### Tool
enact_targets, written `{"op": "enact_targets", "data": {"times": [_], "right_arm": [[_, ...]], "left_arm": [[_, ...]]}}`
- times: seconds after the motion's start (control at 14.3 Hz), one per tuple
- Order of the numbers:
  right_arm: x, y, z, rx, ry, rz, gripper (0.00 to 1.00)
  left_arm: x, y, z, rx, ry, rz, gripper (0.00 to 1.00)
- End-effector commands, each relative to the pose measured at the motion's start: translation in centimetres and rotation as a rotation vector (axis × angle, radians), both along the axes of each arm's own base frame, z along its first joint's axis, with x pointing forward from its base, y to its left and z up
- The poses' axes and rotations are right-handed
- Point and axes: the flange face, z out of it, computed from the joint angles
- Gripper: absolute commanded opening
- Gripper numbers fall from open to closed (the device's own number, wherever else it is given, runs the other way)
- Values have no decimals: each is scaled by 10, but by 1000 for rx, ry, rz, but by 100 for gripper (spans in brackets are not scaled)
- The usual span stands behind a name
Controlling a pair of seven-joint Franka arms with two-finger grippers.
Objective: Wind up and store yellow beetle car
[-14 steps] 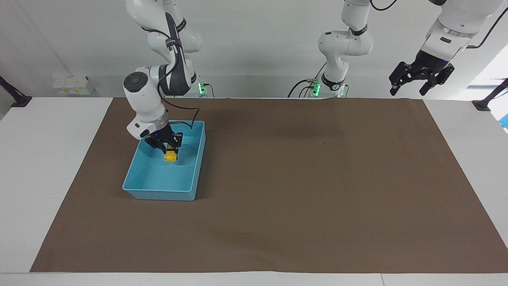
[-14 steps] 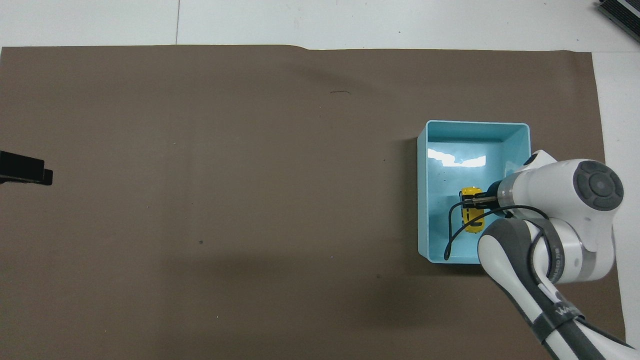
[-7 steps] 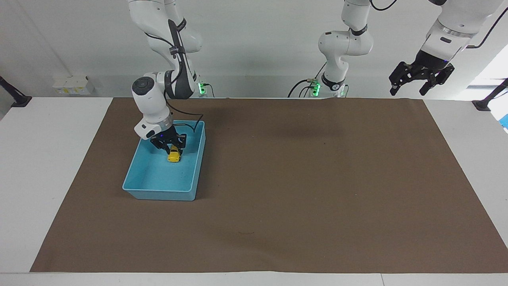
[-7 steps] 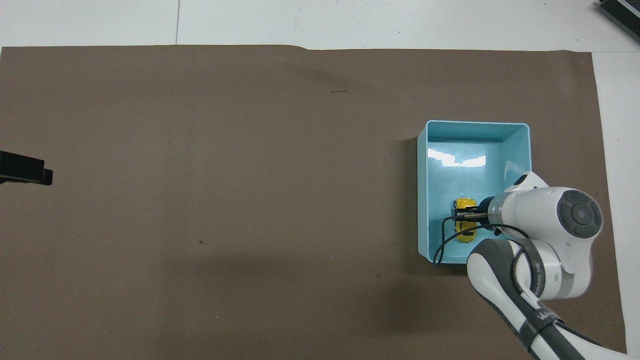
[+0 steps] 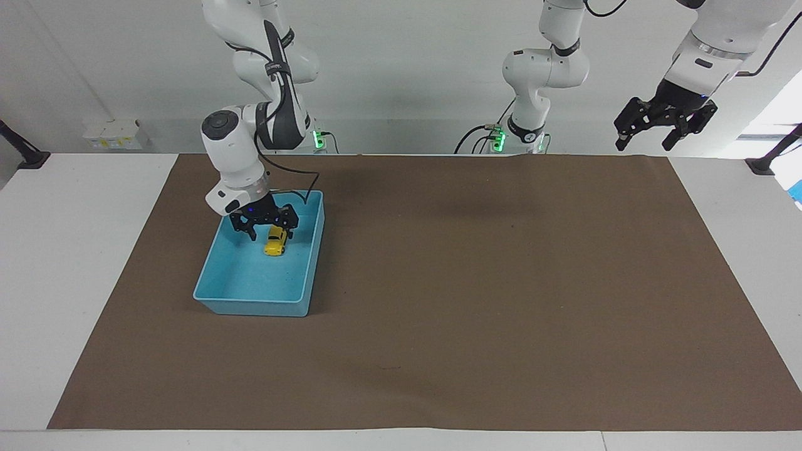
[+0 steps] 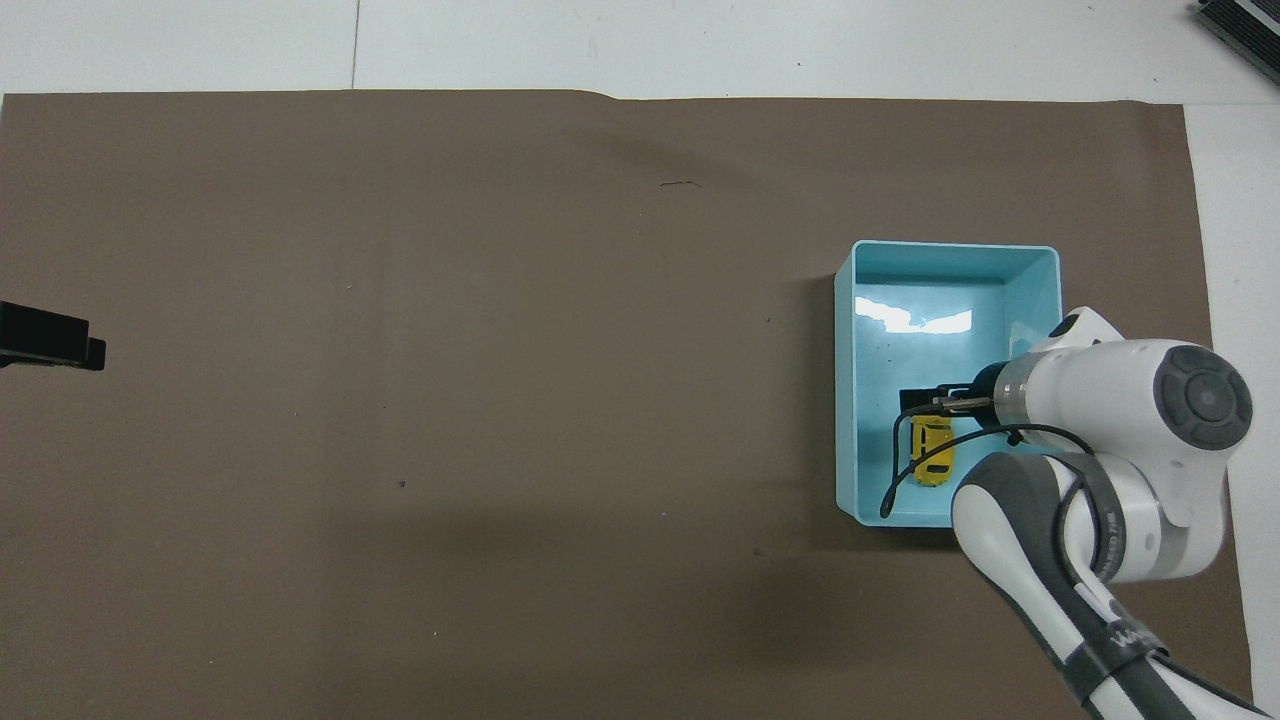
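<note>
Whereas a second ago your right gripper [image 5: 270, 234] was clamped on the yellow beetle car [image 5: 275, 242] low inside the blue bin [image 5: 250, 305], its fingers now stand spread apart and clear of the toy, and the gripper is still at about the same height. You will find the car resting on the bin floor, in the half of the bin nearer to the robots and close to the long wall on the left arm's side, its length running roughly along the bin; it has shifted a little toward the robots from where it was held. Your right arm comes down from its base with the wrist bent over the bin's nearer end, the gripper pointing down just above the car, and its black cable loops across the bin rim. From overhead, the same gripper [image 6: 925, 400] covers the end of the car [image 6: 934, 455] that lies farther from the robots. Your left gripper [image 5: 663, 127] waits high above the table at the left arm's end, fingers apart and holding nothing, unchanged from before. The bin sits on the brown mat [image 5: 476, 300] toward the right arm's end, and the bin floor farther from the robots than the car lies bare, as does the wide stretch of mat between the bin and the left arm's end.
</note>
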Motion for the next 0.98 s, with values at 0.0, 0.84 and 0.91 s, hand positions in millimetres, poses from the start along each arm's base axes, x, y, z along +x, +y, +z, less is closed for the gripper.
{"op": "enact_targets", "data": {"times": [0.0,0.84,0.91], "right_arm": [[20,-12,26,-7,14,14,100],[69,-38,153,-96,123,-127,100],[61,-38,168,-93,110,-133,100]], "left_arm": [[-7,3,2,3,1,-2,100],[-7,3,2,4,1,-2,100],[-7,3,2,4,1,-2,100]]}}
